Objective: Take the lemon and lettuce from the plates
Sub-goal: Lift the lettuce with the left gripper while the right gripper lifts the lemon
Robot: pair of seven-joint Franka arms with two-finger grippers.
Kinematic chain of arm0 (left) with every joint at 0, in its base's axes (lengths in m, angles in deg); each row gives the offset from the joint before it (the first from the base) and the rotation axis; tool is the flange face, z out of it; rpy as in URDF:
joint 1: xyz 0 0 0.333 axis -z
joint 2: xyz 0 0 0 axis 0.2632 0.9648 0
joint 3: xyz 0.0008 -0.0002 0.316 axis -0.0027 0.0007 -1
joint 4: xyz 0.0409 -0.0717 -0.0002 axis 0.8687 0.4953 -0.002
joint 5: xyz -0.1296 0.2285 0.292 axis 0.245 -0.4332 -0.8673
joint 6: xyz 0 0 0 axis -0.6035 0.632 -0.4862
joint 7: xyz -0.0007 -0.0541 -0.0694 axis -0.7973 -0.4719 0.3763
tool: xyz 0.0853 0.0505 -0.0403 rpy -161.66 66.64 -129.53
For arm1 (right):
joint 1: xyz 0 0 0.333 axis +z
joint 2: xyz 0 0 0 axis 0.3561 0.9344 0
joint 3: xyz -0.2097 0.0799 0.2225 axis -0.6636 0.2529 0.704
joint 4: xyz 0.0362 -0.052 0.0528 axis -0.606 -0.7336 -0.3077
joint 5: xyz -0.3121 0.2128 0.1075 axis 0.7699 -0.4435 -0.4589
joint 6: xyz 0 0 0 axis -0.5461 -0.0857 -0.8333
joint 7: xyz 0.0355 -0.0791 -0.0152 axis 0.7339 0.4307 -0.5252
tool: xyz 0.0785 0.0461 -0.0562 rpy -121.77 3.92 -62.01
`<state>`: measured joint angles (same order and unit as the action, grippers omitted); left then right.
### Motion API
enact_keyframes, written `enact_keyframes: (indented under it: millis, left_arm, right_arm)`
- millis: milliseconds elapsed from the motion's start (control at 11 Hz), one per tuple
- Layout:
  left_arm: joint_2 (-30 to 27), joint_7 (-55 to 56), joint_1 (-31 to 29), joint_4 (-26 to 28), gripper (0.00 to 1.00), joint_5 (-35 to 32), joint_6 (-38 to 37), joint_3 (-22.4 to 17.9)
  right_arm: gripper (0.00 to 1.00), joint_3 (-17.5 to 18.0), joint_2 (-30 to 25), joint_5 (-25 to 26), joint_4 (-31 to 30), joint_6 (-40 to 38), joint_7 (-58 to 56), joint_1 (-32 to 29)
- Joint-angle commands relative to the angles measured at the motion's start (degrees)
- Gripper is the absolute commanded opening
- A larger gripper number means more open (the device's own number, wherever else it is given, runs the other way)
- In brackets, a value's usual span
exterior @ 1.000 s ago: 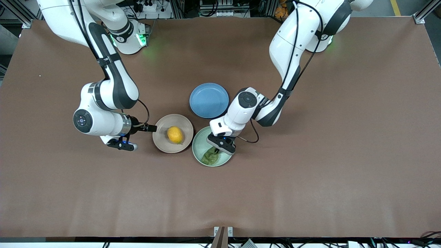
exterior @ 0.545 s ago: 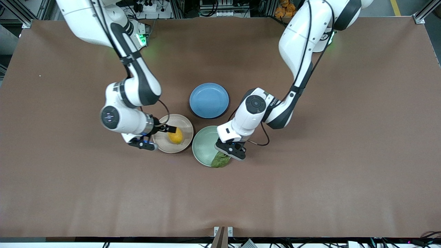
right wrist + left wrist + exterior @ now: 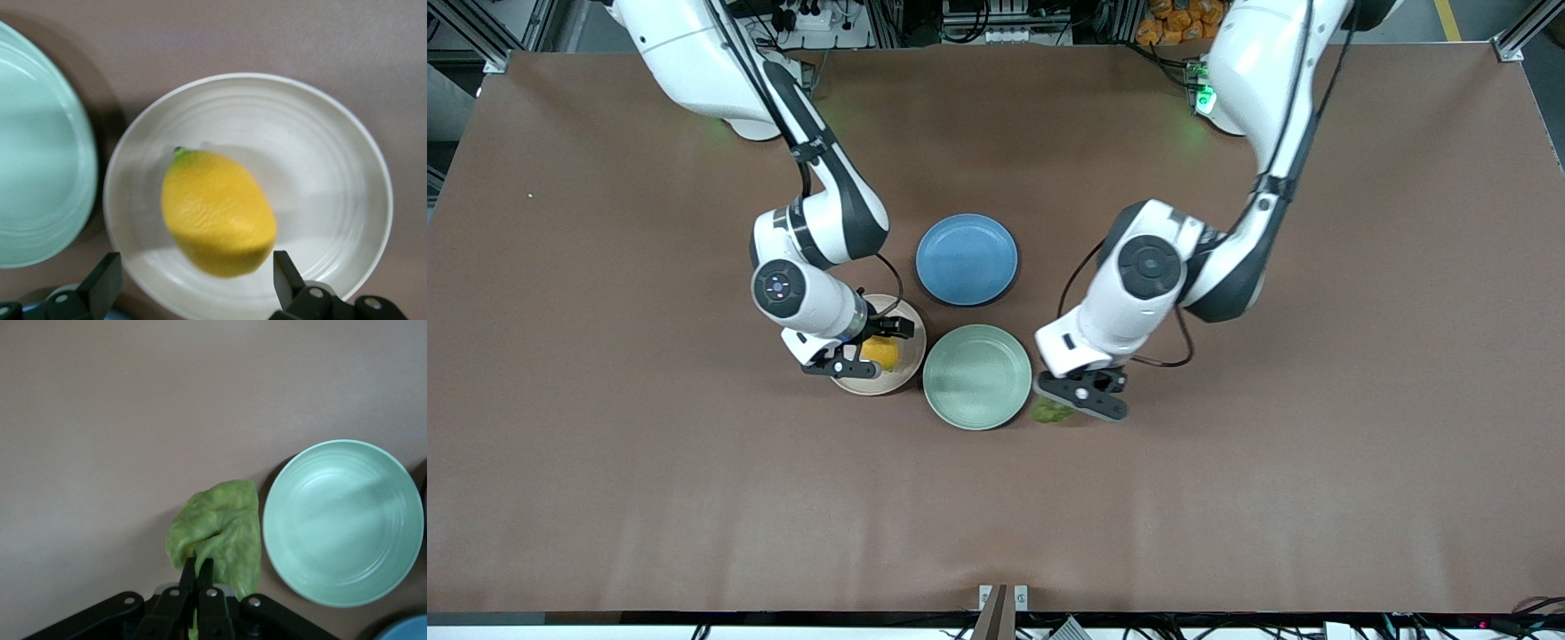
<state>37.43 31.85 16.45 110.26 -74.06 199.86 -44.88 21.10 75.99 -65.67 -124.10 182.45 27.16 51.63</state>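
While the left gripper [image 3: 195,568] hangs over bare bench [image 3: 1227,498] beside the mint plate [image 3: 977,376], fingers pinched on the lettuce [image 3: 217,535], the right gripper [image 3: 193,277] hovers over the beige plate [image 3: 333,167]: fingers spread wide, straddling the lemon [image 3: 218,212], whose long axis lies oblique to them.

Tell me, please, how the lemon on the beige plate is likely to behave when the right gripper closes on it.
The lemon looks firm and oval, so it will probably keep its shape but could roll or squirt aside on the smooth beige plate. The right gripper is open with its fingers straddling the lemon, which should help centre it.
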Motion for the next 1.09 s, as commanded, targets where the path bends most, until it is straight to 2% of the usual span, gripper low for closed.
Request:
enact_keyframes:
  millis: [0,182,273,455,545,636,727,1000]
  left_arm:
    - [-4.1,-0.5,-3.6,1.6,0.05,-1.3,-8.0,0.1]
    - [-5.9,-1.2,-6.1,1.7,0.05,-1.4,-13.1,0.1]
    - [-7.0,-1.9,-7.1,1.7,0.08,-1.3,-16.0,-0.1]
    - [-8.7,-2.0,-9.8,1.7,0.09,-4.7,-21.0,-0.3]
    - [-8.9,-2.0,-10.3,1.7,0.16,-6.0,-22.6,-0.3]
    - [-8.9,-2.1,-11.7,2.0,0.17,-6.3,-23.3,-0.3]
    - [-8.7,-2.2,-12.8,2.1,0.19,-6.4,-24.3,-0.2]
    - [-7.6,-2.7,-14.6,3.0,0.25,-6.3,-24.6,-0.2]
  right_arm:
    - [1.0,-0.4,3.3,5.7,1.4,2.7,0.9,1.7]
    - [1.0,-0.4,4.7,5.9,1.4,3.9,0.9,2.7]
    - [1.0,-0.4,4.8,5.9,1.5,3.8,0.9,2.7]
    - [1.0,-0.4,4.9,5.9,1.5,3.9,0.9,2.6]
    - [0.68,-0.4,4.9,6.2,1.5,4.6,0.9,2.6]
    - [0.31,-0.4,4.9,6.2,1.5,4.8,0.9,2.6]
    - [0.18,-0.4,4.7,6.2,1.5,4.8,0.9,2.5]
    - [0.17,-0.7,2.1,6.0,1.5,4.0,1.1,1.1]
